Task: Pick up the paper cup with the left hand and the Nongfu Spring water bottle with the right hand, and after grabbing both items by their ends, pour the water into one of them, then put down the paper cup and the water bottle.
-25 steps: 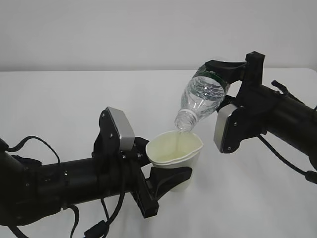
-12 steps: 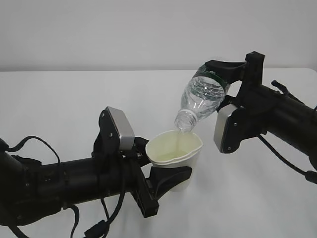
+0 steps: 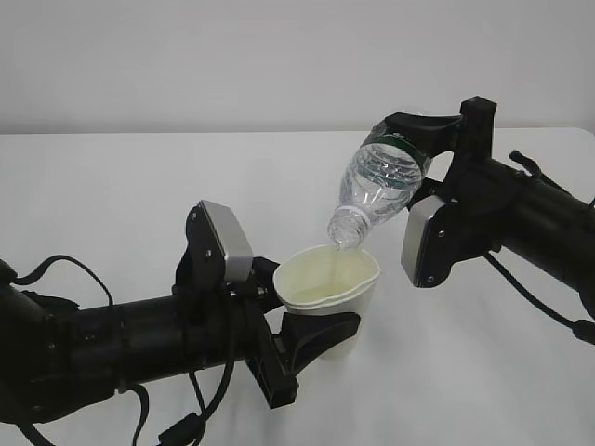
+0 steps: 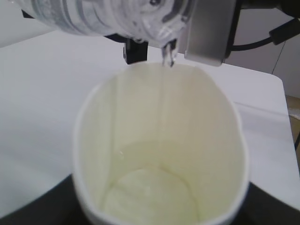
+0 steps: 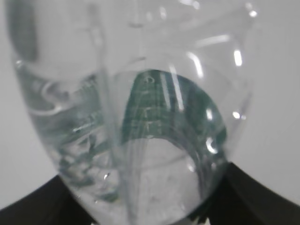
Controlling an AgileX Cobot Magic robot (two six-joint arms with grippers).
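Note:
My left gripper (image 3: 311,336) is shut on the side of the white paper cup (image 3: 327,290), which it holds upright above the table. My right gripper (image 3: 426,139) is shut on the base end of the Nongfu Spring water bottle (image 3: 379,178), tipped mouth-down over the cup's far rim. A thin stream of water (image 4: 165,89) runs from the bottle's mouth (image 4: 168,40) into the cup (image 4: 159,154), and a shallow pool lies in its bottom. In the right wrist view the clear bottle (image 5: 136,117) with its green label fills the frame.
The white table (image 3: 112,204) stretches around both arms, with a pale wall behind it. A black cable (image 3: 65,269) loops beside the left arm. The right arm's silver-grey plate (image 3: 423,240) hangs close to the cup's right side.

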